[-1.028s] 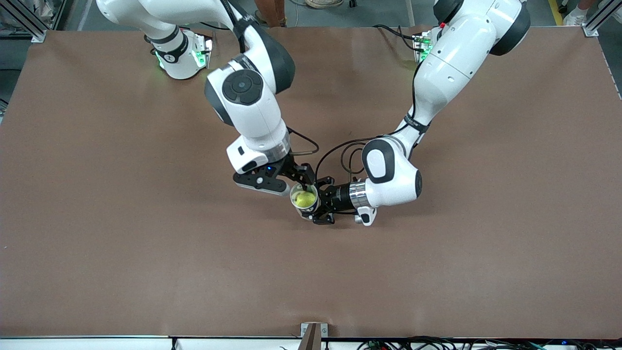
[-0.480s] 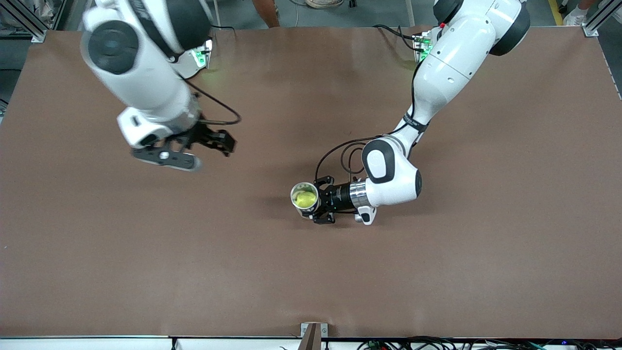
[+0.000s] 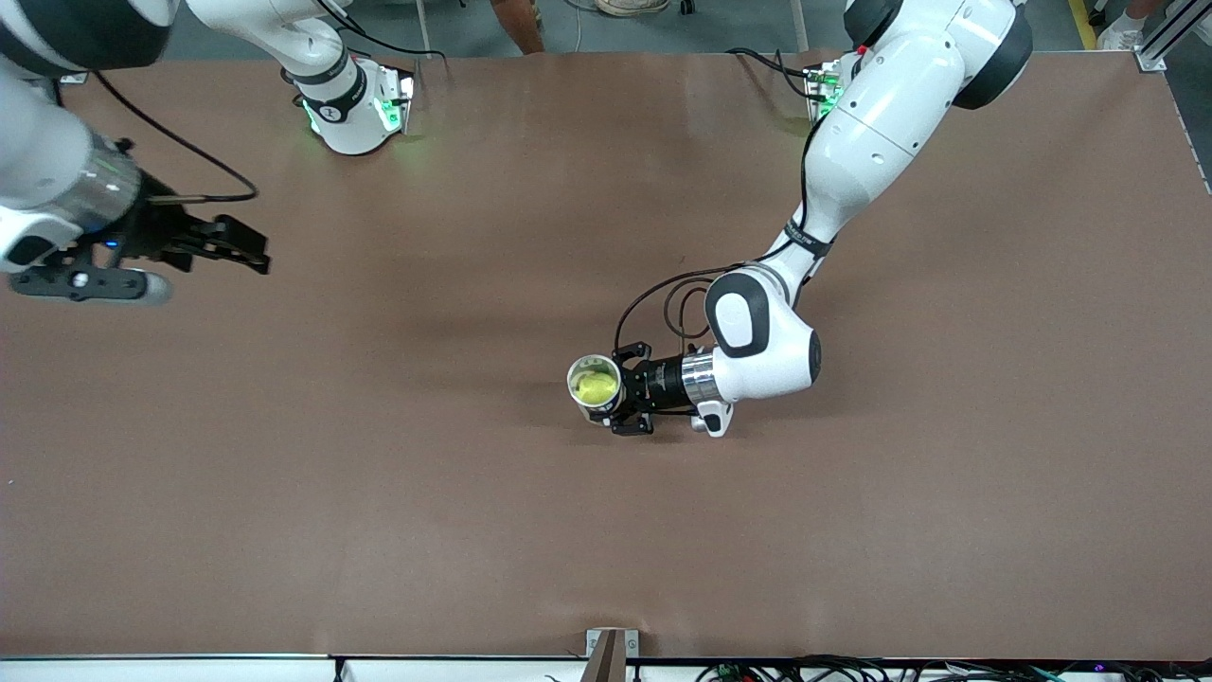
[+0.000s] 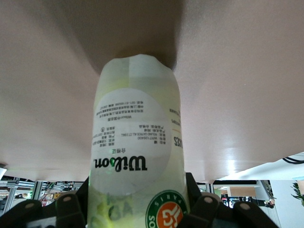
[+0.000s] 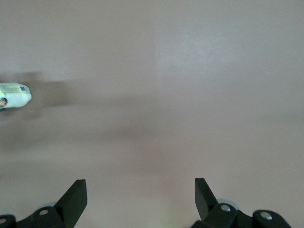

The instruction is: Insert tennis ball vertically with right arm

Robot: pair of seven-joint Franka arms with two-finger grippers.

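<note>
A: Quick pass, landmark is the can [image 3: 595, 386]. Risks first?

B: Ball [image 3: 595, 387] already sits inside the can, so the insert looks done to my eye; main risk from here is the can tipping; the left gripper [image 3: 617, 403] pinches it from the side, fingers pressed onto the clear wall, and if that pinch loosens or the left arm twists, the can could lean and the ball roll out of the open mouth; thin plastic wall could also buckle under the squeeze, judging by the soft look of it in the left wrist view [image 4: 135, 142].

A: Anything else?

B: Right gripper [image 3: 241, 251] is well apart from the can, over the table [image 3: 606, 549] toward the right arm's end, fingers spread wide and holding nothing; a swing back toward the can could knock it; otherwise no threat.

A: Axis and pointing?

B: Can stands upright, long axis vertical, open mouth facing up at the front camera; base on or just above the table, cannot tell which; label text runs across its width in the left wrist view; ball is round, no real axis, it sits low inside the can below the rim.

A: Where's the can on the table?

B: Roughly mid-table; the left arm's wrist [image 3: 701, 379] lies level beside it, toward the left arm's end.
</note>
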